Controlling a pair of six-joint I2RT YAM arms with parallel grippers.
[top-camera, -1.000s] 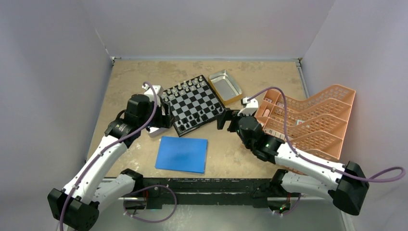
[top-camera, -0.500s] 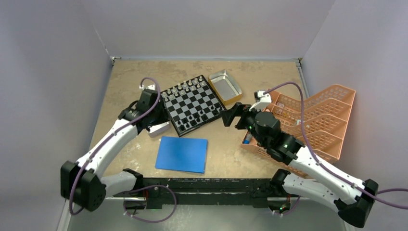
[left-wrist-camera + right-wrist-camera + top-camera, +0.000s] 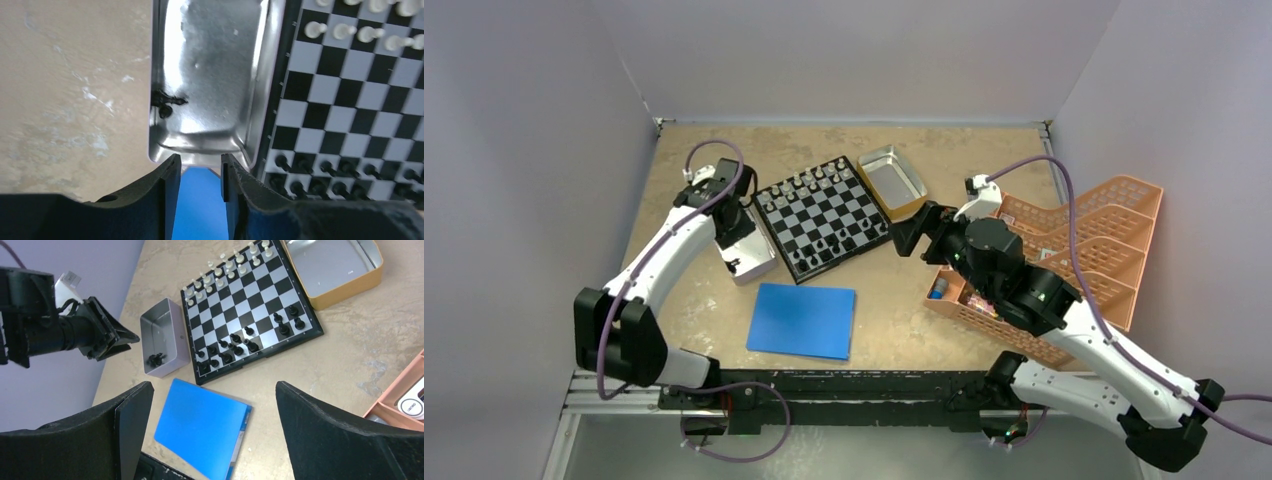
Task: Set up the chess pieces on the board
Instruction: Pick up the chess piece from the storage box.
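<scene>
The board (image 3: 824, 213) lies mid-table, with white chess pieces (image 3: 809, 182) on its far rows and black chess pieces (image 3: 836, 243) on its near rows. A small silver tray (image 3: 752, 257) touches the board's left edge. In the left wrist view a couple of black pieces (image 3: 167, 102) lie against the tray's left wall. My left gripper (image 3: 734, 232) hangs over this tray (image 3: 210, 75); its jaws (image 3: 198, 162) stand a narrow gap apart with nothing between them. My right gripper (image 3: 912, 232) hovers right of the board, wide open (image 3: 214, 390) and empty.
A blue sheet (image 3: 803, 320) lies in front of the board. A gold-rimmed metal tray (image 3: 892, 178) sits at the board's far right corner. An orange tiered rack (image 3: 1084, 250) fills the right side, under my right arm. Walls close in the table on three sides.
My left gripper has drawn back from the board's edge to above the silver tray, and its jaws have narrowed. My right arm has lifted and moved slightly right, away from the board.
</scene>
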